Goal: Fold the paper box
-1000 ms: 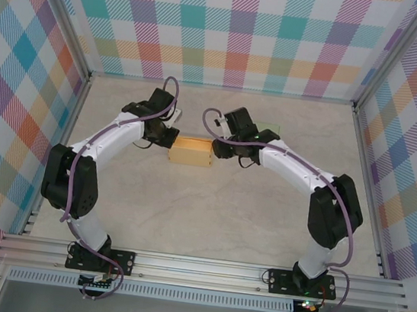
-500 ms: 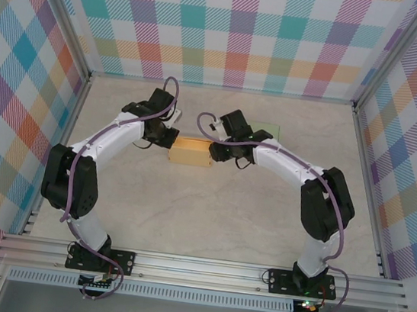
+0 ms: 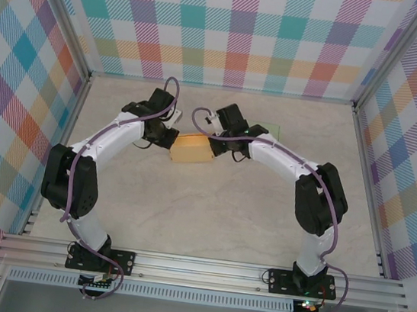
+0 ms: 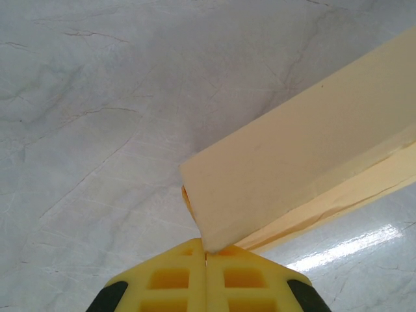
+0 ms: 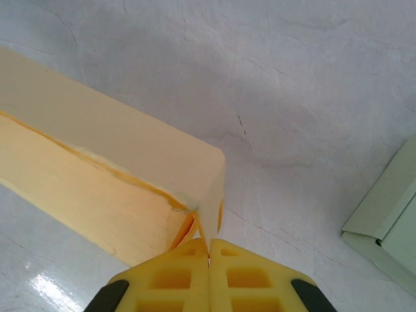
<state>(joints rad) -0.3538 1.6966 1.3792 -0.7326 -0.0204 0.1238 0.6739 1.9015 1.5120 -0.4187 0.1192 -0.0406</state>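
My left gripper [image 4: 207, 259] and right gripper [image 5: 209, 249] each clench an end edge of the paper box [image 3: 192, 148], just above centre in the top view. I should move both ends evenly so the creases fold square.

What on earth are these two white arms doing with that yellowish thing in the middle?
A pale yellow paper box is being folded in the middle of the marbled table. The left pincer is shut on a corner at one end, the right pincer on a thin edge at the other, so the box is held between them. A pale green flat piece lies off to the right.
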